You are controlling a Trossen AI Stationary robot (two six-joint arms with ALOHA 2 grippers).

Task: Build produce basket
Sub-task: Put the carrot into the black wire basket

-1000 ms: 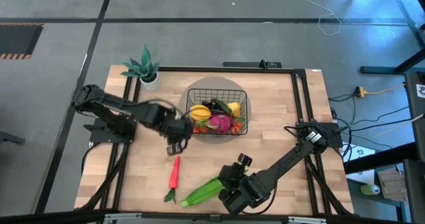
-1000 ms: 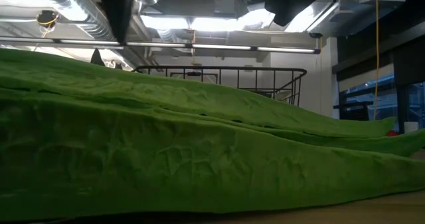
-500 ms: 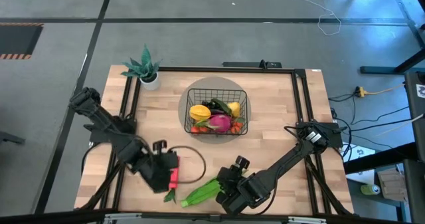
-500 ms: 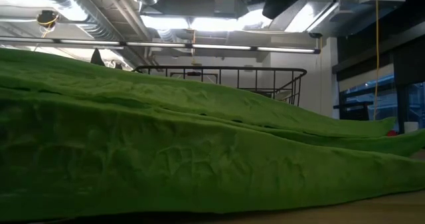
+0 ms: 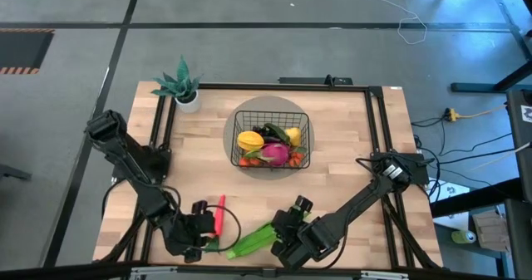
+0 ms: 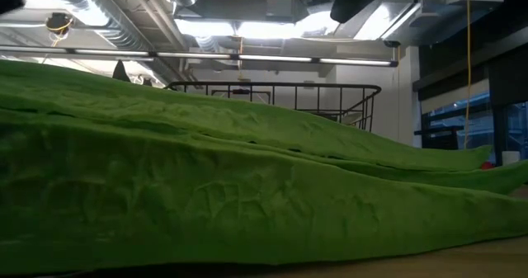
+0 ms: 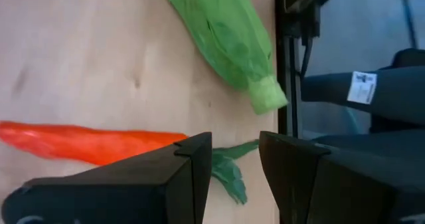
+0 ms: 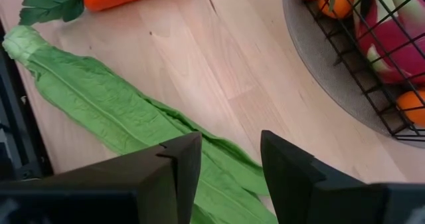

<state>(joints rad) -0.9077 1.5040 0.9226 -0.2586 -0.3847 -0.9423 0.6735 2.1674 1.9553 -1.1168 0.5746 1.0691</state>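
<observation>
I take the square black wire-grid basket [image 5: 272, 139] as my landmark; it sits mid-table, already holding the pink dragon fruit [image 5: 277, 154], yellow pieces and orange tomatoes. Two pieces of produce are not in it yet, both lying on the wooden table [image 5: 349, 147] well to the near side of the basket, towards the front edge: a slim orange-red carrot with a green leafy top [image 5: 218, 216] and a long green leafy bundle [image 5: 253, 239].

The left gripper [image 5: 196, 234] is still well above the carrot's leafy end, farther from the basket than the carrot itself. From its wrist camera I see its two dark fingers [image 7: 189, 174] parted with nothing between them, with the leafy top below and beyond them, while the carrot's body runs off to one side, across the line of the fingers. The carrot's long axis points roughly towards the basket. I judge the left arm is the nearer one for it, and that it needs to shift onto the body before closing.

The right gripper [image 5: 293, 237] hovers over the leafy bundle's basket-side half, jaws released and empty, with the bundle [image 8: 126, 127] running lengthwise under it, pale stalk end away from the basket. The right arm reaches in low and stretched from the table's right side.
</observation>
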